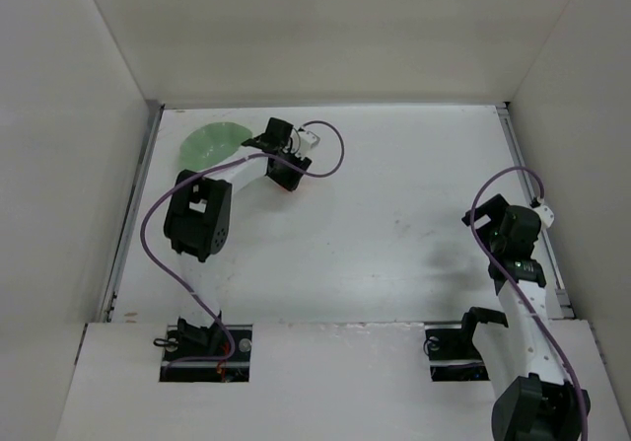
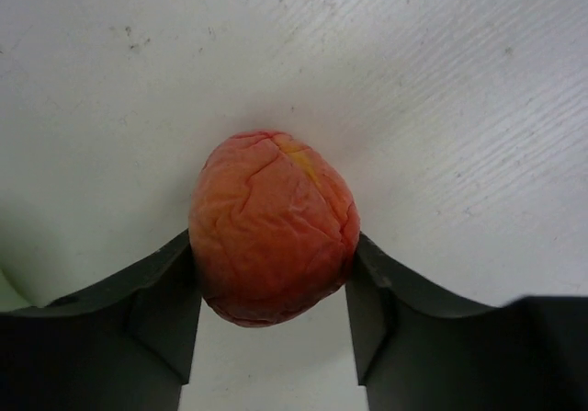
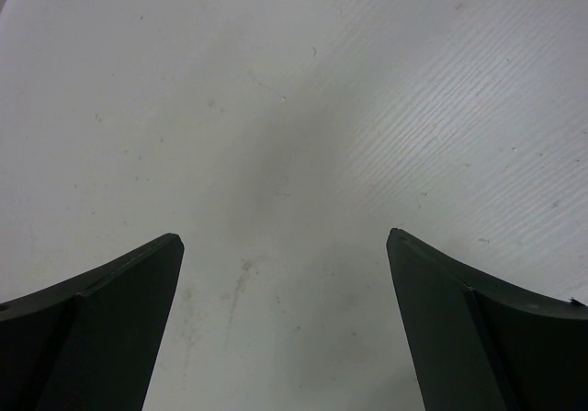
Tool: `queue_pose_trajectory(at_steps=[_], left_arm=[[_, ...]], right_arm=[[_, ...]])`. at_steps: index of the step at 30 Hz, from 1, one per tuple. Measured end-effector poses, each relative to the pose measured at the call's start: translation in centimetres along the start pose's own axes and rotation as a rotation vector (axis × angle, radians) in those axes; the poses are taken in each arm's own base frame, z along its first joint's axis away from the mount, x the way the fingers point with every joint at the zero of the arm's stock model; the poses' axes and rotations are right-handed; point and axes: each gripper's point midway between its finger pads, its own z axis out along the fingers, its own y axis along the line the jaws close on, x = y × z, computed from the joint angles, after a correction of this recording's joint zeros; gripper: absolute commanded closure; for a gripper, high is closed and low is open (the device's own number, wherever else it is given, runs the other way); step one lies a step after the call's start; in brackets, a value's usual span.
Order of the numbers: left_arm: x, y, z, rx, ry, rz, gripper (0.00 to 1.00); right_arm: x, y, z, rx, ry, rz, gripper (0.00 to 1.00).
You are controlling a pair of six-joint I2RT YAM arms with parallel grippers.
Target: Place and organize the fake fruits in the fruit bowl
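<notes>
- The left hand [image 2: 272, 278] is closed on the fruit [image 2: 271, 232]. One finger [image 2: 175, 287] presses each side of it.
- The fruit is round and red-orange, with a yellow patch near the top and a wrinkled skin. Its upper half stands clear of the fingers.
- In the left wrist view the white table [image 2: 441, 89] lies behind the fruit. Whether the fruit rests on the table or is raised off it cannot be told.
- In the top view the left arm reaches to the far left part of the table. Its hand is just beside the right edge of the bowl [image 1: 210, 142], so the fruit is outside the bowl.
- The bowl is pale green and sits on the table near the far left corner. Nothing is visible inside it.
- The right hand [image 3: 285, 245] is wide open and holds nothing. Only bare table shows between its fingers.
- In the top view the right arm is at the right side of the table, well apart from the bowl and the fruit.
</notes>
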Motion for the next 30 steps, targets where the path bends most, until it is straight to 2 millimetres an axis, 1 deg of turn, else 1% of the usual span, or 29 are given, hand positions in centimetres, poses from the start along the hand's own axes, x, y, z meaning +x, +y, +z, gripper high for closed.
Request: queue_pose_trajectory(at_steps=[1, 2, 4, 6, 7, 9, 11, 12, 14, 16, 18, 19, 20, 21, 22, 25, 27, 28, 29, 30], left_arm=[[-0.3, 0.0, 0.1, -0.002, -0.010, 0.005, 0.75], [-0.5, -0.1, 0.1, -0.002, -0.016, 0.012, 0.80], [-0.9, -0.3, -0.1, -0.003, -0.032, 0.017, 0.81], [-1.3, -0.4, -0.8, -0.005, -0.048, 0.021, 0.80], [-1.6, -0.4, -1.4, -0.009, -0.061, 0.023, 0.80], [-2.6, -0.1, -3.3, -0.019, -0.104, 0.023, 0.80], [-4.2, 1.2, -5.9, -0.046, -0.175, 0.004, 0.80], [-5.0, 2.4, -7.5, -0.070, -0.219, -0.016, 0.80], [-5.9, 5.9, -10.7, -0.139, -0.302, -0.074, 0.79], [-5.7, 10.4, -13.7, -0.230, -0.364, -0.152, 0.79], [-4.5, 14.3, -15.4, -0.306, -0.388, -0.225, 0.79], [-3.5, 15.9, -15.6, -0.336, -0.383, -0.259, 0.79], [-2.5, 17.2, -15.4, -0.355, -0.369, -0.289, 0.79], [-1.6, 17.9, -14.8, -0.363, -0.349, -0.311, 0.78], [-0.8, 18.4, -13.9, -0.362, -0.328, -0.328, 0.76], [1.6, 18.4, -10.3, -0.329, -0.244, -0.373, 0.67], [2.8, 18.2, -8.4, -0.310, -0.201, -0.394, 0.62], [3.4, 18.0, -7.7, -0.304, -0.184, -0.401, 0.60], [3.8, 18.0, -7.4, -0.304, -0.170, -0.408, 0.56], [4.0, 18.1, -7.3, -0.310, -0.162, -0.411, 0.48]], right_arm=[[0.0, 0.0, 0.0, 0.000, 0.000, 0.000, 0.00], [0.0, 0.0, 0.0, 0.000, -0.001, 0.000, 0.00], [0.0, 0.0, 0.0, 0.000, 0.000, 0.000, 0.00], [0.0, 0.0, 0.0, 0.000, 0.000, 0.000, 0.00], [0.0, 0.0, 0.0, 0.000, -0.001, 0.000, 0.00], [0.0, 0.0, 0.0, 0.000, 0.000, 0.000, 0.00], [0.0, 0.0, 0.0, 0.000, 0.000, 0.000, 0.00], [0.0, 0.0, 0.0, 0.000, -0.001, 0.000, 0.00], [0.0, 0.0, 0.0, 0.000, 0.000, 0.000, 0.00], [0.0, 0.0, 0.1, 0.001, 0.002, 0.000, 0.00], [0.1, 0.0, 0.1, 0.003, 0.003, 0.000, 0.00], [0.1, -0.1, 0.2, 0.005, 0.006, -0.001, 0.00], [0.2, -0.1, 0.2, 0.007, 0.008, -0.001, 0.00], [0.3, -0.2, 0.3, 0.009, 0.012, -0.001, 0.00], [0.4, -0.2, 0.4, 0.013, 0.017, -0.002, 0.00], [0.5, -0.3, 0.4, 0.017, 0.022, -0.003, 0.00], [0.4, -0.2, 0.4, 0.014, 0.018, -0.002, 0.00], [0.3, -0.2, 0.3, 0.011, 0.014, -0.002, 0.00], [0.2, -0.1, 0.2, 0.007, 0.010, -0.001, 0.00], [0.1, 0.0, 0.2, 0.004, 0.005, 0.000, 0.00]])
